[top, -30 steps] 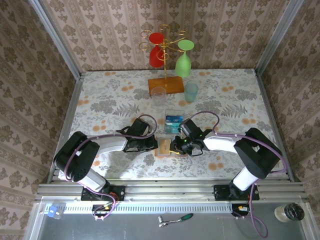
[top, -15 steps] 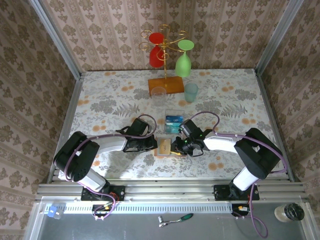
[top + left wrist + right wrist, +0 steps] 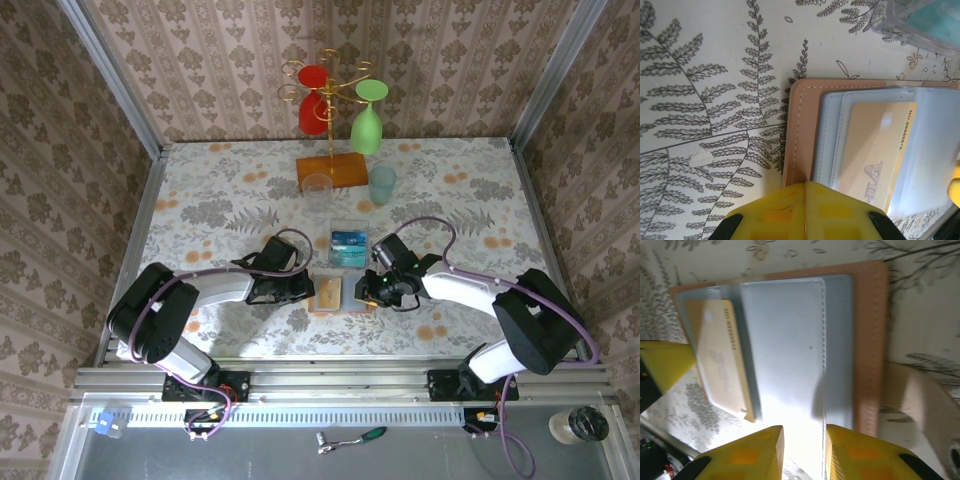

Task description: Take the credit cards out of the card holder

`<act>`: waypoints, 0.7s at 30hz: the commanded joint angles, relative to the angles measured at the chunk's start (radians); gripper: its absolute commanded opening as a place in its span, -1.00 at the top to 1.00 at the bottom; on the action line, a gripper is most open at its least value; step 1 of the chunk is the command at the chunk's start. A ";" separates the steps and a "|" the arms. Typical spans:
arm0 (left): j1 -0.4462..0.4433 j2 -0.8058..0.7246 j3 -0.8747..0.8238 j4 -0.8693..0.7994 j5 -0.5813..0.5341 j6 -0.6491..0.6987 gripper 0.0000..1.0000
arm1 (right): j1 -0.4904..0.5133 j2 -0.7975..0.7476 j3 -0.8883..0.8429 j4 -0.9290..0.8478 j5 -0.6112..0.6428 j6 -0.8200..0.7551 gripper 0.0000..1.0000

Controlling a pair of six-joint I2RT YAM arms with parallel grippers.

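Card holder lies open and flat on the tabletop, toward the near edge, between the tips of the two arms. Salmon cover down, blue-grey pockets up.

Left fingers: pressed together, no gap. Tips sit at the near edge of the salmon cover, just beside the pocket corner. Cannot tell if they nip the cover or only press on it.

Right fingers: slightly spread, narrow gap, nothing between them. They are over the edge of the plain blue-grey pocket on the holder's other half. Contact with the pocket: cannot tell.

Tan-orange card sits in the pocket on the left fingers' side, slightly askew, with "VIP" and a number printed on it. Salmon strap tab sticks out past the cover edge on the right fingers' side.

Clear box stands just behind the holder, apart from it, with teal cards inside.

Farther back on the tabletop: orange rack base, with a red glass and a green glass hanging from the rack. A clear glass and a teal cup stand in front of the base.
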 commanded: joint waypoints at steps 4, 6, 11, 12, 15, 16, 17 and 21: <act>0.002 -0.012 -0.005 -0.056 0.005 -0.004 0.84 | -0.028 0.019 -0.042 -0.084 0.060 -0.070 0.44; 0.000 -0.015 -0.005 -0.055 0.002 -0.006 0.84 | -0.028 -0.004 -0.043 -0.091 0.070 -0.070 0.44; -0.011 -0.011 -0.001 -0.041 0.006 -0.013 0.84 | -0.028 -0.072 0.000 -0.158 0.102 -0.078 0.44; -0.013 -0.009 0.001 -0.038 0.006 -0.015 0.84 | -0.028 -0.073 0.009 -0.165 0.102 -0.078 0.44; -0.023 -0.004 0.010 -0.034 0.007 -0.021 0.84 | -0.028 -0.127 0.035 -0.172 0.083 -0.071 0.44; -0.027 -0.004 0.012 -0.033 0.005 -0.022 0.84 | -0.028 -0.133 0.043 -0.166 0.070 -0.067 0.44; -0.030 -0.003 0.014 -0.034 0.004 -0.023 0.84 | -0.027 -0.137 0.050 -0.157 0.054 -0.061 0.44; -0.036 -0.015 0.020 -0.045 -0.004 -0.030 0.84 | -0.020 -0.130 0.065 -0.082 -0.015 -0.035 0.45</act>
